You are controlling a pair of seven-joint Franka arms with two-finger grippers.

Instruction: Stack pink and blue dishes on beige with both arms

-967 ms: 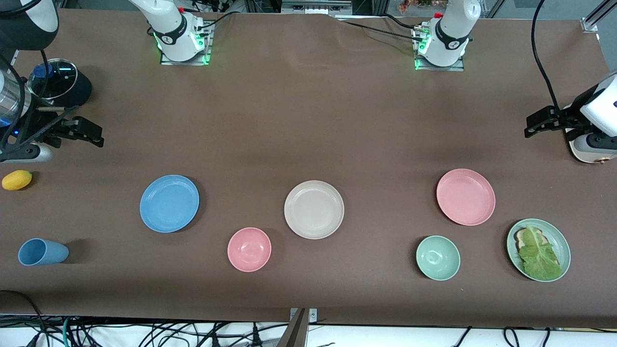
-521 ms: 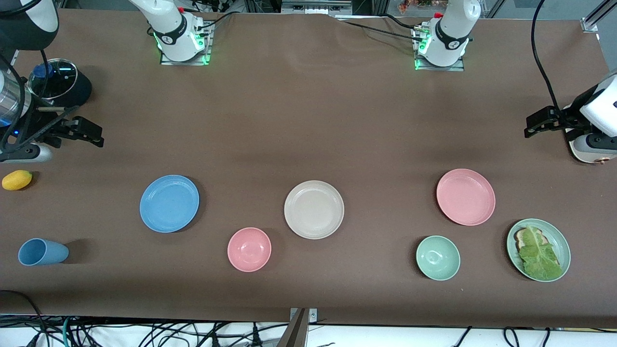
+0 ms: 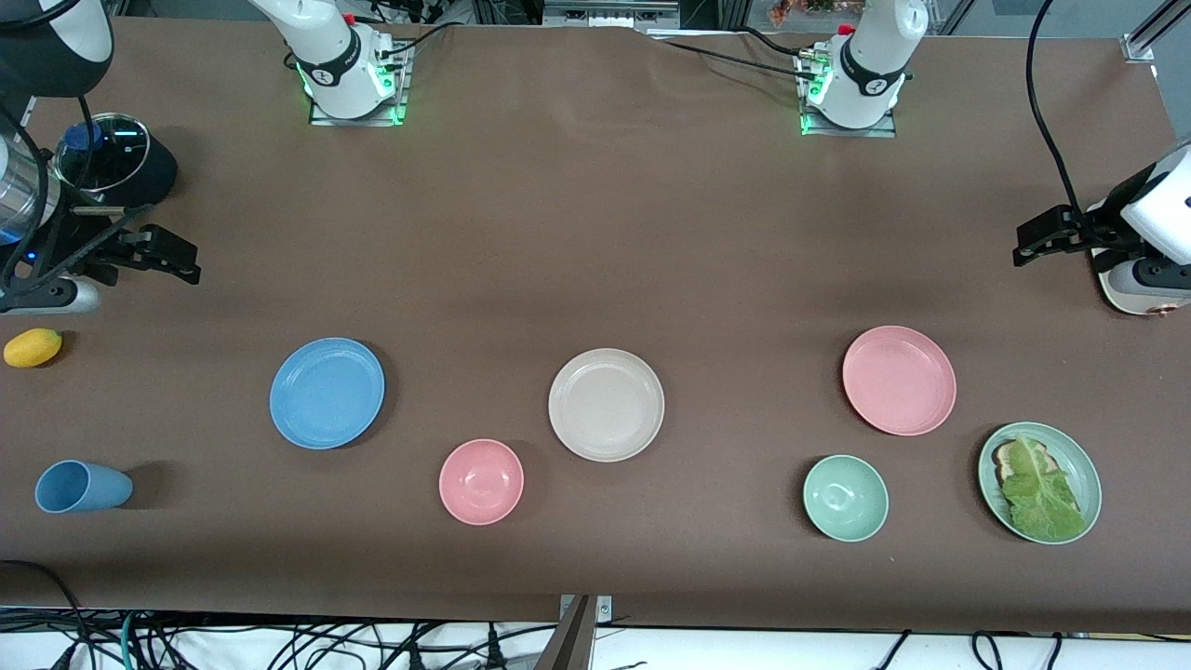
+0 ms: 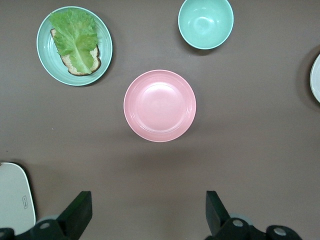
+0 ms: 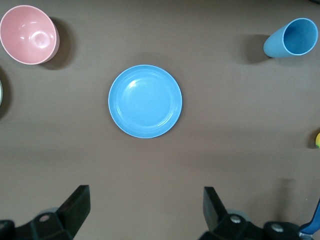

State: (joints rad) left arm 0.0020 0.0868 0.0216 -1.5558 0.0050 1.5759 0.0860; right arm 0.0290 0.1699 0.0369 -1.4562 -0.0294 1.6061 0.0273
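Note:
The blue plate (image 3: 327, 393) lies flat on the brown cloth toward the right arm's end; it also shows in the right wrist view (image 5: 145, 101). The beige plate (image 3: 606, 405) sits mid-table. Toward the left arm's end lies the pink plate (image 3: 899, 380), which the left wrist view (image 4: 160, 105) shows whole. My right gripper (image 3: 186, 259) hangs open over bare cloth at its end of the table, its jaws (image 5: 146, 197) empty. My left gripper (image 3: 1026, 244) hangs open over bare cloth at the other end, with nothing between its fingers (image 4: 148, 200).
A pink bowl (image 3: 481, 481) and a green bowl (image 3: 845, 498) sit nearer the front camera than the plates. A pale green plate with lettuce (image 3: 1039, 482), a tipped blue cup (image 3: 82, 487), a yellow fruit (image 3: 33, 347) and a lidded pot (image 3: 112, 154) stand near the table's ends.

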